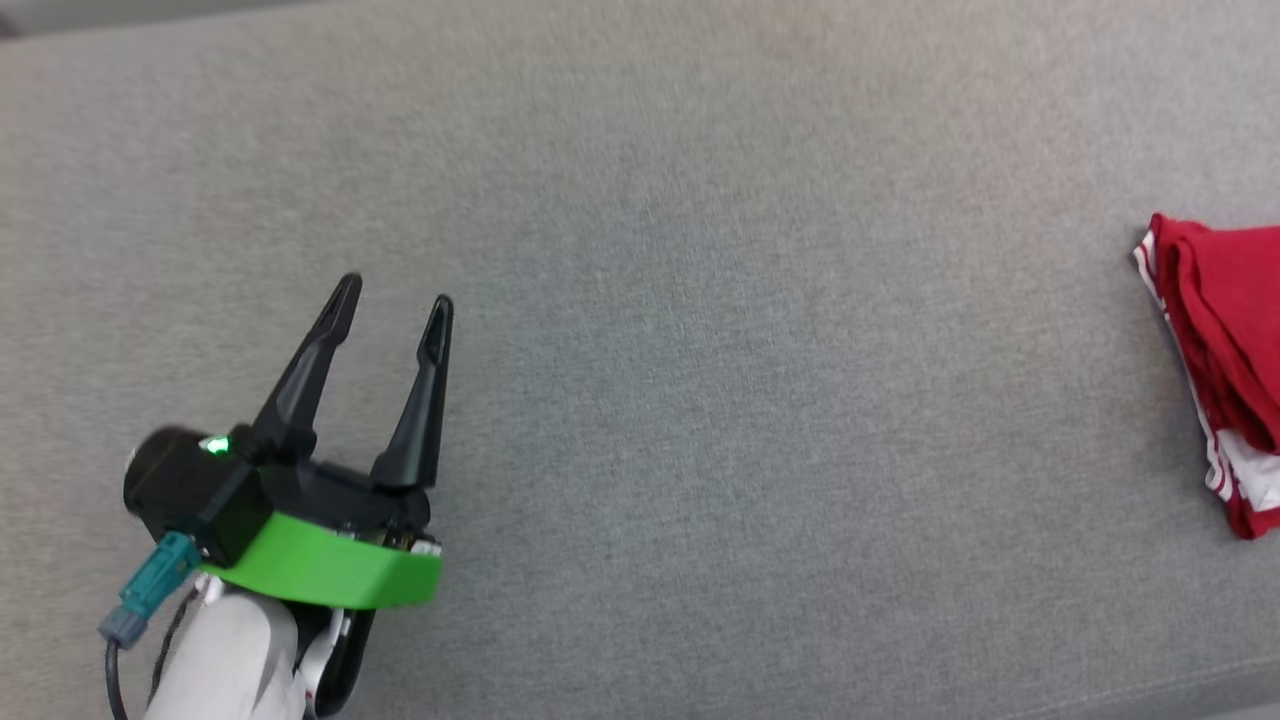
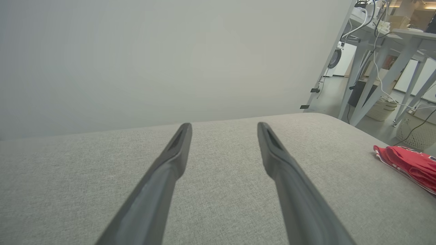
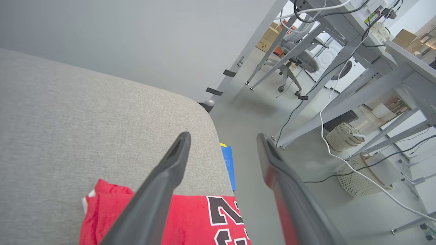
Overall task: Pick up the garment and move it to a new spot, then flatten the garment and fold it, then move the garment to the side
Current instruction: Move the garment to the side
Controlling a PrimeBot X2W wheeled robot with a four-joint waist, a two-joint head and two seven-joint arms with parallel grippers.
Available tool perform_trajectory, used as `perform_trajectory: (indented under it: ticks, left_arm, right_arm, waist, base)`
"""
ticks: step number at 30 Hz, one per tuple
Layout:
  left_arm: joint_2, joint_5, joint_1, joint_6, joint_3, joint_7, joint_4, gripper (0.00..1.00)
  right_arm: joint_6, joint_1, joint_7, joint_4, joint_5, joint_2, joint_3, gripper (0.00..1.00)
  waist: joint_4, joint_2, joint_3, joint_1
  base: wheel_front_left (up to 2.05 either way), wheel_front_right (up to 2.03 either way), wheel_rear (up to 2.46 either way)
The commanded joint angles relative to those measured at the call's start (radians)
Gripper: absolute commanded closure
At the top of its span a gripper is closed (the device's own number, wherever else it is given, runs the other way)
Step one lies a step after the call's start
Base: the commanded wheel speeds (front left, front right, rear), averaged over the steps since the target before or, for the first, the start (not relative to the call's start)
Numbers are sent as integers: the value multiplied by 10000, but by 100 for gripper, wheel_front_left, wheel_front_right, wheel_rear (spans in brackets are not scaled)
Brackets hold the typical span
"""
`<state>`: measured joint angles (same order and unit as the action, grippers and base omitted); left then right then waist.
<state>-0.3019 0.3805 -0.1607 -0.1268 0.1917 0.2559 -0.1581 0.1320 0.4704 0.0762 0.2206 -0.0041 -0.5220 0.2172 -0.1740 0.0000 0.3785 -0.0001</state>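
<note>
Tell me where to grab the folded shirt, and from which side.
Probably the layered edge of the shirt toward the middle of the cushion: the folds stack there, striped trim showing. Come from above on that side; the opposite side lies at the cushion's edge.

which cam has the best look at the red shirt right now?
Right wrist view: the shirt is close, with its black number print visible, though it is partly covered and cut off at the bottom. Head view: shirt folded, cropped at the right edge. Left wrist view: shirt small, far right.
</note>
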Motion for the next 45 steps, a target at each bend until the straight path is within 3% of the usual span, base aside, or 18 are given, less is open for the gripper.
perform_trajectory:
  ticks: [1, 12, 18, 23, 30, 45]
  left_arm:
    - [136, 12, 240, -5, -119, 57, 137, 0]
    - [908, -431, 1352, -26, -918, 58, 1026, 0]
    - [1253, -574, 1860, -31, -1235, 58, 1588, 0]
    - [1480, -675, 1944, -36, -1295, 58, 1831, 0]
    - [1686, -939, 1959, -37, -1380, 58, 1873, 0]
    - [2015, -1191, 2057, -38, -1677, 59, 1864, 0]
  right_arm:
    - [-13, -304, 21, -398, 283, 201, -211, 0]
    - [-13, -1999, -173, -2970, 1488, 1981, -736, 0]
    - [-13, -3059, -939, -3530, 1821, 2981, -1157, 0]
    - [-13, -4040, -2070, -3197, 2144, 3970, -1600, 0]
    - [-13, -4612, -2930, -2490, 2017, 4492, -1757, 0]
    - [-13, -4582, -3195, -2202, 1593, 4673, -1804, 0]
  waist:
    - [554, 0, -1332, 1]
    - [1185, 0, -2769, 1]
    - [1377, 0, -3157, 1]
    - [1564, 0, -3257, 1]
    - [1747, 0, -3290, 1]
    - [1806, 0, -3403, 1]
  base:
    - [0, 0, 0]
    - [0, 0, 0]
    - [0, 0, 0]
    - [0, 0, 0]
    - [0, 0, 0]
    - [0, 0, 0]
